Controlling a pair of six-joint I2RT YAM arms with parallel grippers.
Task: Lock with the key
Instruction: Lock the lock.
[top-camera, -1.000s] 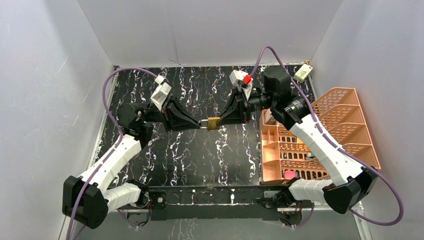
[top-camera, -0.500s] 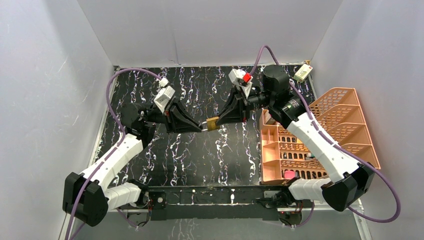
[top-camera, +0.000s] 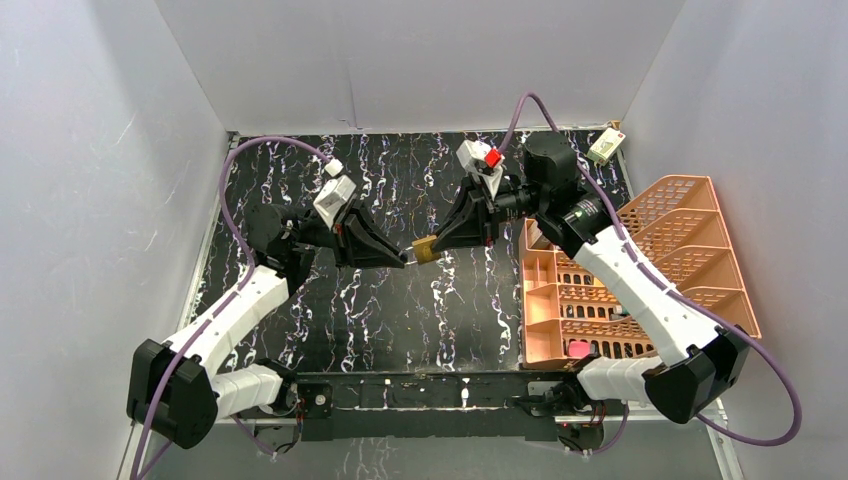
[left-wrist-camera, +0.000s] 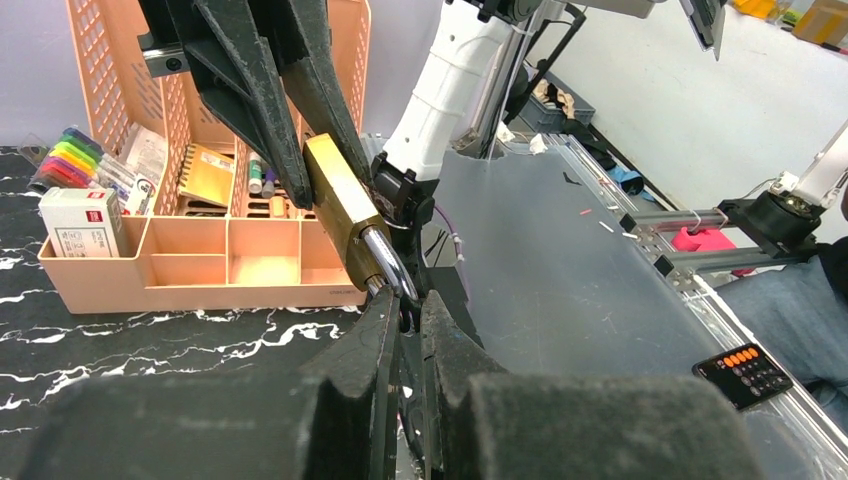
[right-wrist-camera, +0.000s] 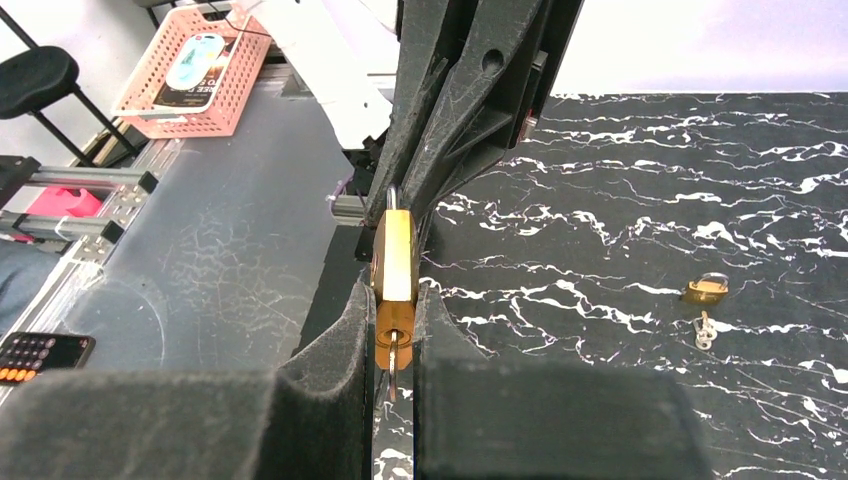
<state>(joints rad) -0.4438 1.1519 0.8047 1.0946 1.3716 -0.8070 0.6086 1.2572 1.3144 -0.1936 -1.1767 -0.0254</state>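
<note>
A brass padlock (top-camera: 427, 250) hangs in the air between both grippers over the middle of the table. My right gripper (right-wrist-camera: 395, 300) is shut on the padlock's brass body (right-wrist-camera: 395, 255). A small silver key (right-wrist-camera: 392, 358) sticks out of the keyhole in the body's end, between the right fingers. My left gripper (left-wrist-camera: 405, 305) is shut on the steel shackle (left-wrist-camera: 388, 262), which curves out of the body (left-wrist-camera: 338, 200). In the top view the left gripper (top-camera: 400, 256) and the right gripper (top-camera: 442, 243) meet tip to tip at the padlock.
An orange desk organiser (top-camera: 640, 270) stands at the table's right edge, holding pens and notebooks (left-wrist-camera: 205, 172). A second small padlock (right-wrist-camera: 706, 288) and a loose key (right-wrist-camera: 703, 331) lie on the black marbled table. A white box (top-camera: 606, 147) sits at the back right corner.
Both arms have shifted slightly, the left wrist moving right and turning. The padlock has tilted a little between the grippers. Both grips have stayed as they were.
</note>
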